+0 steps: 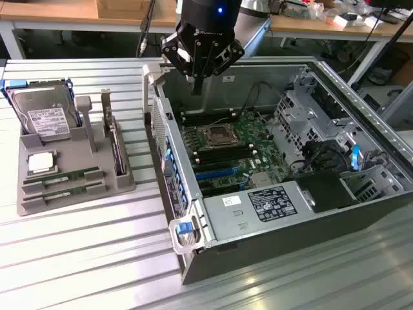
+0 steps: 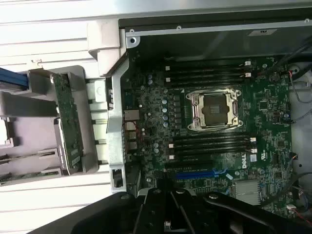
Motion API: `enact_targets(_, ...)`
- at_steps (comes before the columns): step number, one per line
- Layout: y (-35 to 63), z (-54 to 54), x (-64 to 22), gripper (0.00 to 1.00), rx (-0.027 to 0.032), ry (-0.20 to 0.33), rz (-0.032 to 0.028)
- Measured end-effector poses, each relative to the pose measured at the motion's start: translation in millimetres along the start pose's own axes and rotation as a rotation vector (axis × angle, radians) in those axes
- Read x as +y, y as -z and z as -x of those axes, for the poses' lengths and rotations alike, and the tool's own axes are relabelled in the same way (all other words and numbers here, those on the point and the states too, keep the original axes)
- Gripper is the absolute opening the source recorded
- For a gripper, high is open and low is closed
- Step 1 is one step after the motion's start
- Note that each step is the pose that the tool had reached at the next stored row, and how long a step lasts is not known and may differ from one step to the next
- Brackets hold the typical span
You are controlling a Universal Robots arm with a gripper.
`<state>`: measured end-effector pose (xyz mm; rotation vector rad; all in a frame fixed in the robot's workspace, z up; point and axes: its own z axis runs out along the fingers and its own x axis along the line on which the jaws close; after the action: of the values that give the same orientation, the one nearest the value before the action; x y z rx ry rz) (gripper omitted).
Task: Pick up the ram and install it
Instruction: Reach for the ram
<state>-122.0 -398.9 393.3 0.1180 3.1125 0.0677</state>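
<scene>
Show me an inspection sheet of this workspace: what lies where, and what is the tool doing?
Surface: ribbed metal table carrying a grey tray and an open computer case.
Job's things: two ram sticks lie flat in the tray, apart from the tool.
Clutter: a hard drive and a card stand in the tray.
Grippers: tool shut, holding nothing, hovering over the case's far edge, above the board.
Cables: black wires inside the case, at the exterior view's right.
Surroundings: wooden benches behind the table.
</scene>
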Motion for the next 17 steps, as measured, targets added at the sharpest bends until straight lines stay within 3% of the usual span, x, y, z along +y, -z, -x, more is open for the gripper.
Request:
enact_targets(3, 0.2, -7.1, -0.5, 0.10, 0.0001, 0.000, 0.0000)
enact_targets(17, 0.3, -11.7, -0.9, 0.10, 0.0000, 0.000, 0.0000)
